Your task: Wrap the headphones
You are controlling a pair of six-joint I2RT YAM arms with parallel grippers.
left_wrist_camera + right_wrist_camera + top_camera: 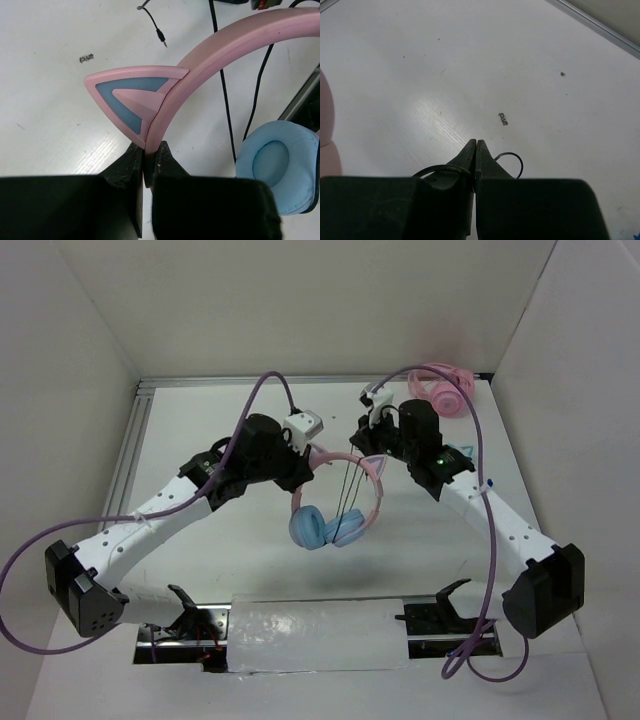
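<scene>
Two arms reach in over a white table (pixel 200 570) walled on three sides by pale panels, the left arm (pixel 150 525) coming in from the near left and the right arm (pixel 500 525) from the near right, each trailing a loop of purple hose (pixel 30 575). Along the near edge, between the two bases, lies a long strip wrapped in crinkled clear film (pixel 315 632). Between the two wrists, above the middle of the table, hang the headphones (pixel 322 527), their pink headband (pixel 352 462) arched on top and the two light blue ear cups (pixel 276 162) hanging together below it. A second pair, all pink (pixel 442 390), sits in the far right corner, well apart from the work, and a scrap of teal (pixel 463 452) shows just beside the right arm, too little to identify. The left gripper (pixel 148 151) is clamped tight on the edge of the headband right below a pink and blue cat ear (pixel 131 97), fingers (pixel 131 160) pressed to both faces of the band. The right gripper (pixel 476 146) has its jaws closed nearly together on the thin black cable (pixel 514 156), which curls out on either side of the tips. Strands of that cable hang across the open arch of the band, and its plug (pixel 161 36) dangles loose in the air beyond the cat ear. A dark speck (pixel 503 119) marks the table ahead of the right fingertips.
</scene>
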